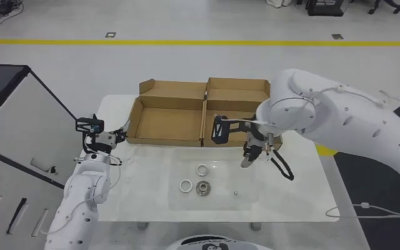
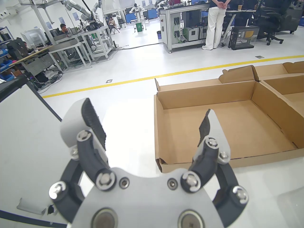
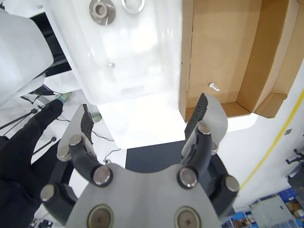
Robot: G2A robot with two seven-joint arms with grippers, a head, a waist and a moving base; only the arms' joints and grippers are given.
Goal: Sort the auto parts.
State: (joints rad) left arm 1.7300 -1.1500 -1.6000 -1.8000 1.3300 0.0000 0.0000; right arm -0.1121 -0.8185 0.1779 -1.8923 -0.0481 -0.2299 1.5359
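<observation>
1. Wide apart and empty, the right claw [image 3: 142,105] hangs above the table [image 1: 125,187], just in front of the right box [image 3: 213,36] and over the far right corner of the tray [image 3: 142,48]; it touches nothing.
2. Left claw [image 2: 147,109]: fingers spread wide, nothing between them. It sits at the table's left edge, just beside the left box [image 2: 225,131].
3. Parts on the clear tray: far ring [image 1: 202,169]; near ring [image 1: 186,185]; flanged hub [image 1: 202,187] just beside the near ring; small bolt [image 1: 235,192] apart from them, toward the right.
4. Second bolt [image 3: 213,87]: lying on the floor of the right box, near one corner.
5. Boxes: two open cardboard boxes, side by side and touching, on the far half of the white table.
6. Room: pale floor [image 1: 187,19] with a yellow line [image 1: 187,42] running behind the table.
</observation>
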